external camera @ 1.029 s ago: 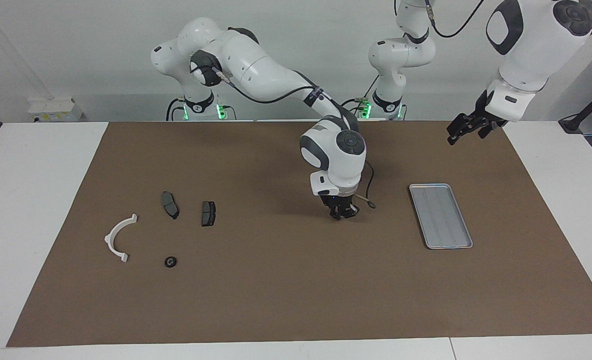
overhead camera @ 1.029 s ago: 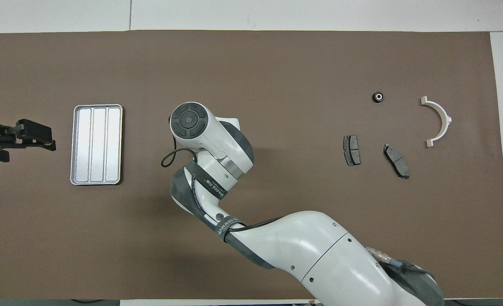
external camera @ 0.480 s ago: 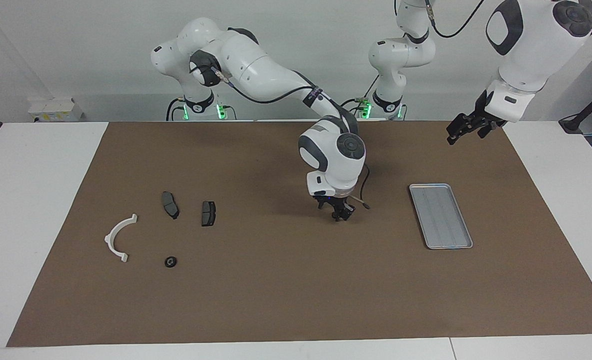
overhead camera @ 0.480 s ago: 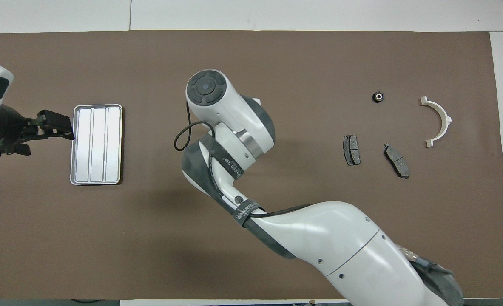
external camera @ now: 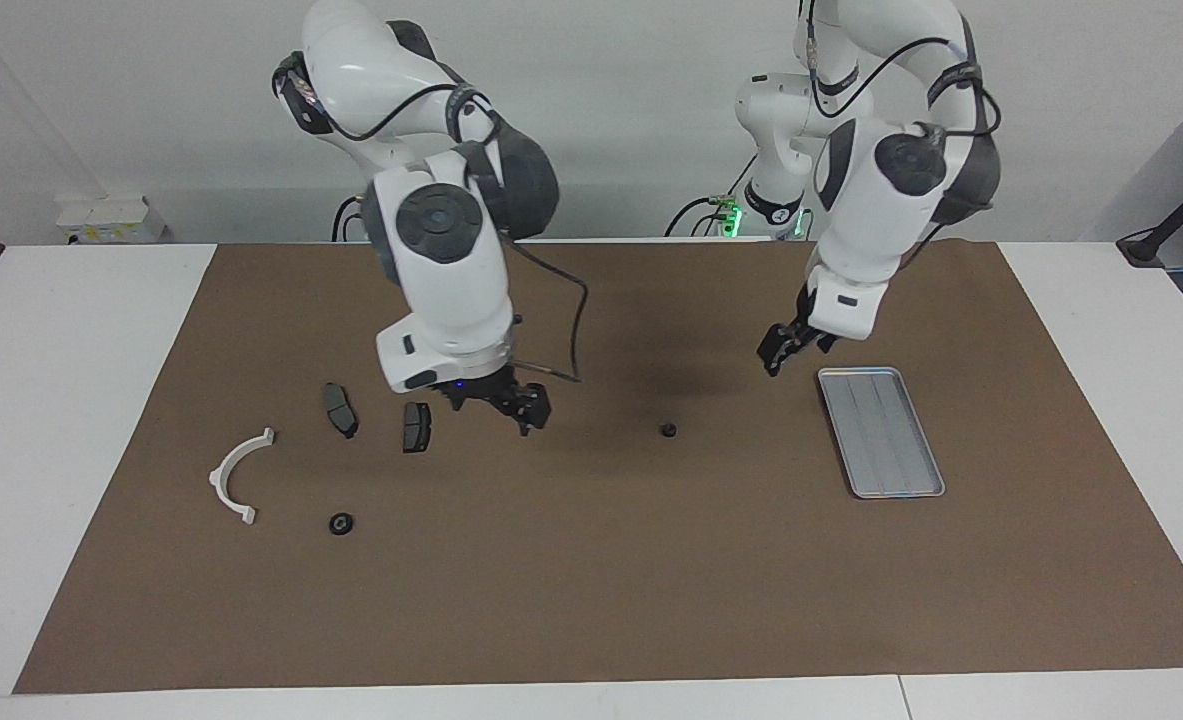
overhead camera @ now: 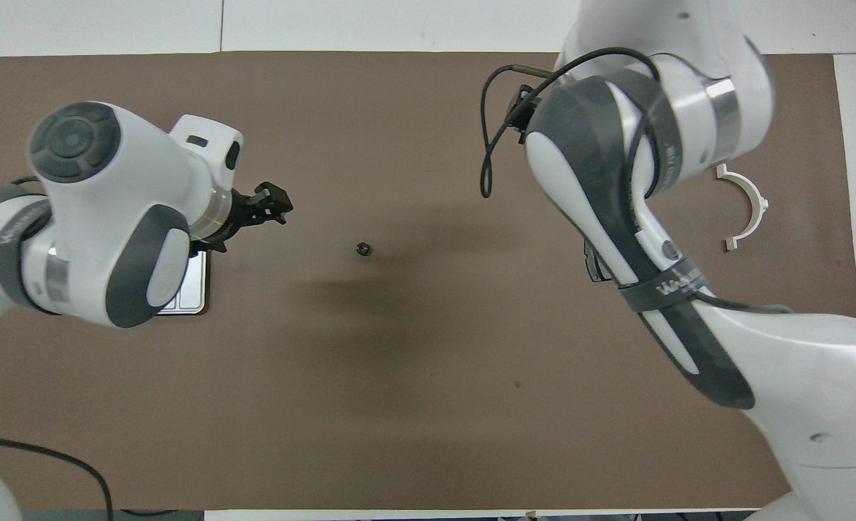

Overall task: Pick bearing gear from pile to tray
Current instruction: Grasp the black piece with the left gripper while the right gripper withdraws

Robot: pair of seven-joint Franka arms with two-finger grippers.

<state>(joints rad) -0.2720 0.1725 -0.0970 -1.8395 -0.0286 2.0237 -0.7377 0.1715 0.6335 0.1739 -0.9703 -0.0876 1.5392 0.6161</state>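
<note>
Brown matting (external camera: 591, 560) covers the white table, and a small black bearing gear (external camera: 668, 430) lies alone on it about midway along, between the pile and the tray (external camera: 881, 432), touching neither. As I read it, that spot suits a handover: it sits within reach of both arms, so one can drop the part there for the other to collect.

Toward the left arm's end, the left gripper (external camera: 777, 352) hangs low over the mat just beside the tray's nearer corner, pointing straight down; whether its fingers are apart I cannot tell. It looks placed to take the gear the short way to the empty ribbed tray.

Toward the right arm's end, the right gripper (external camera: 528, 405) hovers above the mat beside one of two dark brake pads (external camera: 416, 426), fingers spread and empty. Around it lie the other pad (external camera: 340, 409), a white half-ring bracket (external camera: 238, 476) and a second black ring (external camera: 341, 523).
</note>
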